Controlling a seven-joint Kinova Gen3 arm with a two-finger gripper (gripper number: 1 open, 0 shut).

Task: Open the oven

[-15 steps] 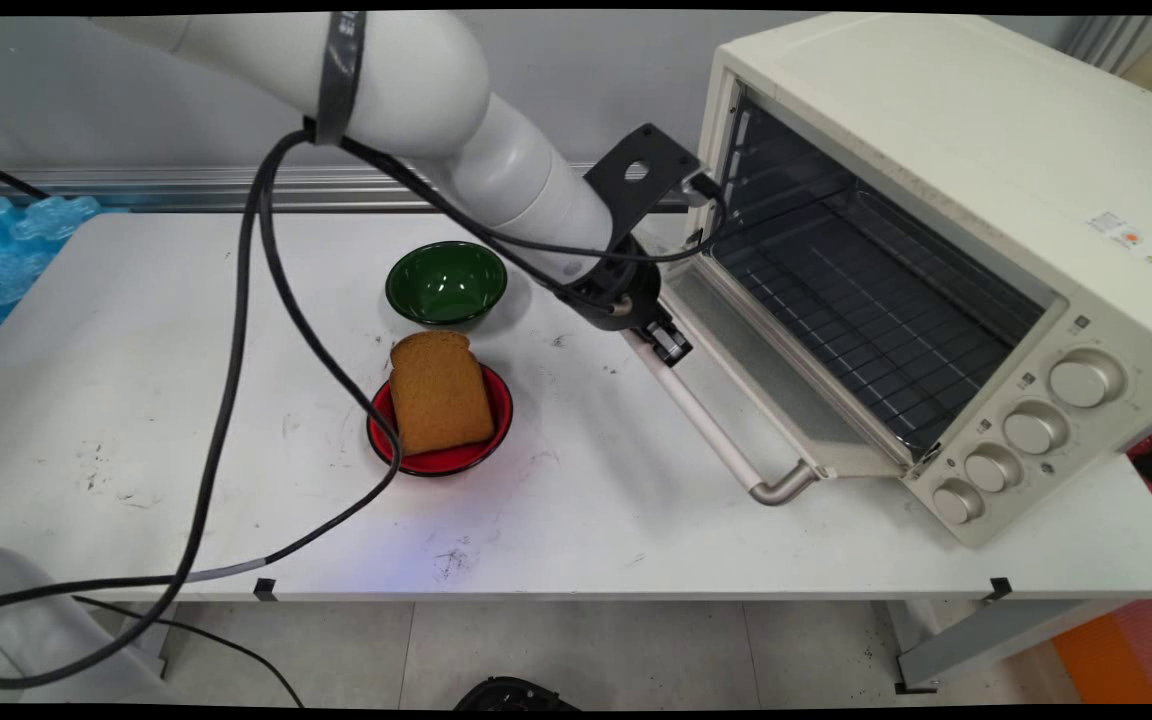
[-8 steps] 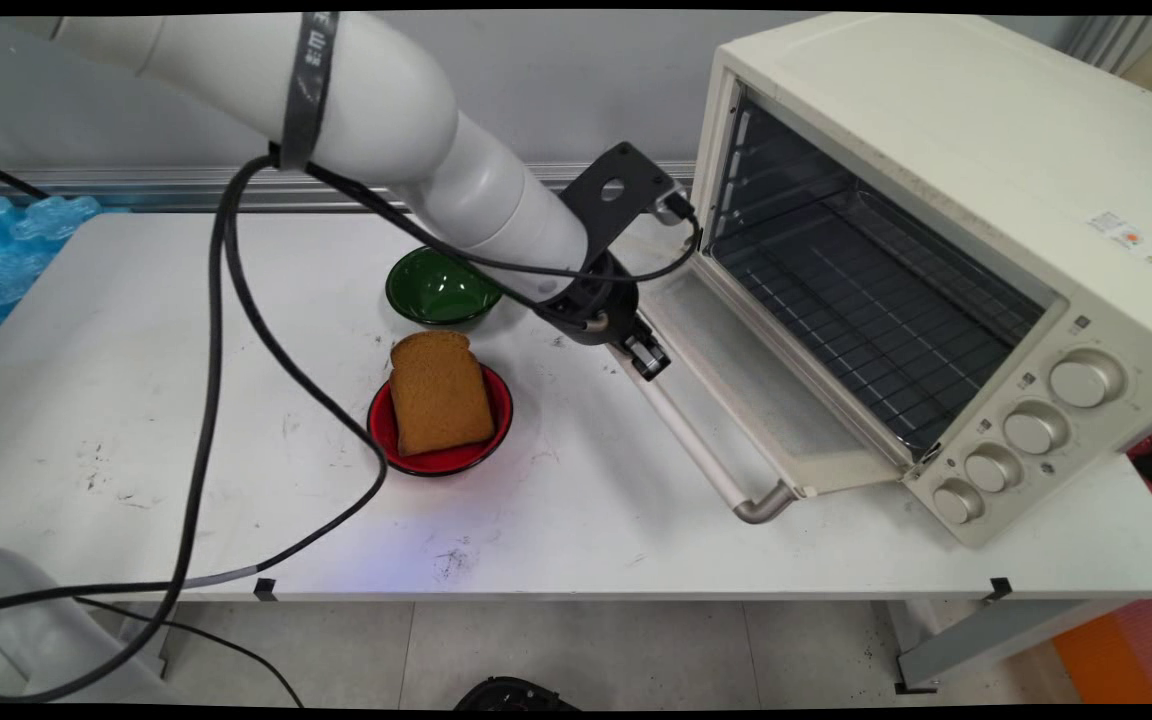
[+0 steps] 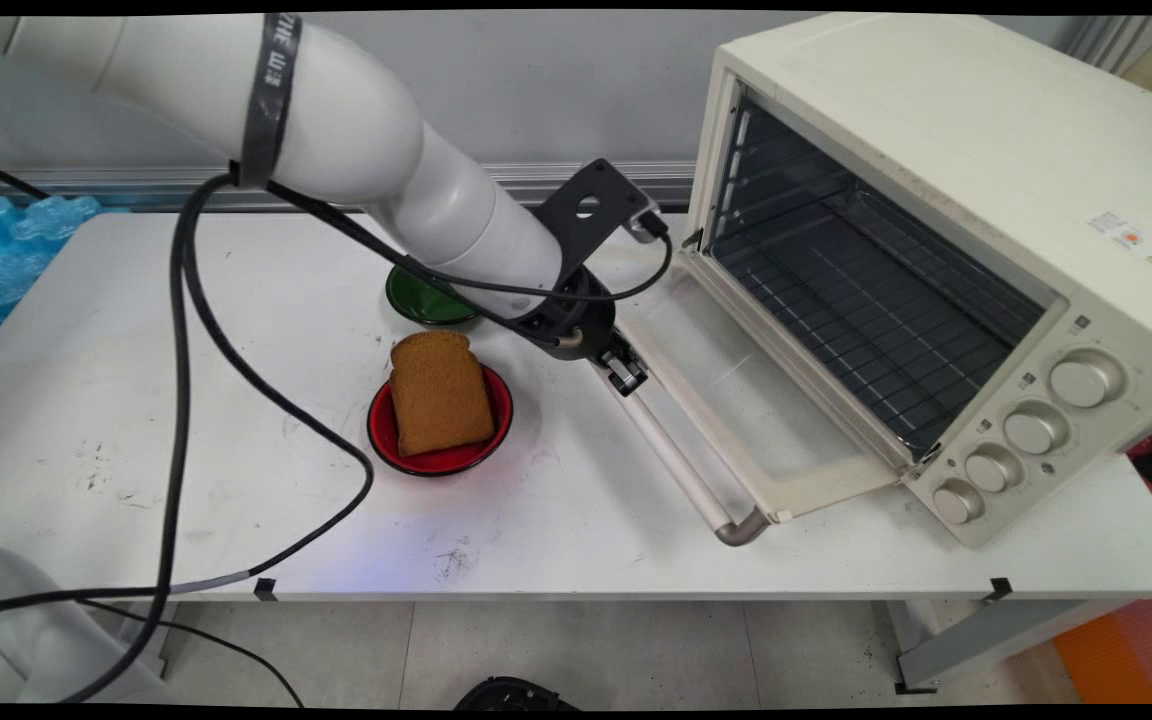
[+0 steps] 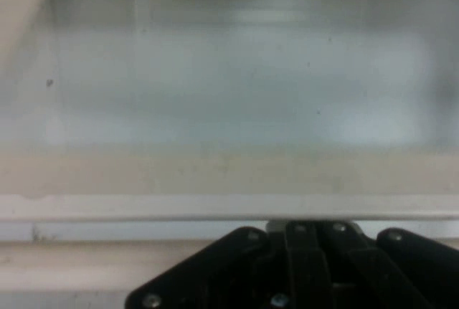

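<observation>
Gripper point(image 3: 625, 372): clamped shut on oven door handle point(image 3: 671, 455) at its far end. Oven door point(image 3: 736, 400) (glass-paned) now lower than before, nearly flat; bread point(image 3: 439, 391) in red bowl point(image 3: 441, 455) unmoved

White table point(image 3: 136, 420) w/ toaster oven point(image 3: 946, 230), red bowl point(image 3: 456, 455), green bowl point(image 3: 416, 305).

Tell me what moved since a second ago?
The gripper, shut on the oven door's handle, pulled it toward the table's near-left, swinging the oven door lower and wider open. The bread in the red bowl and the oven stayed put.
</observation>
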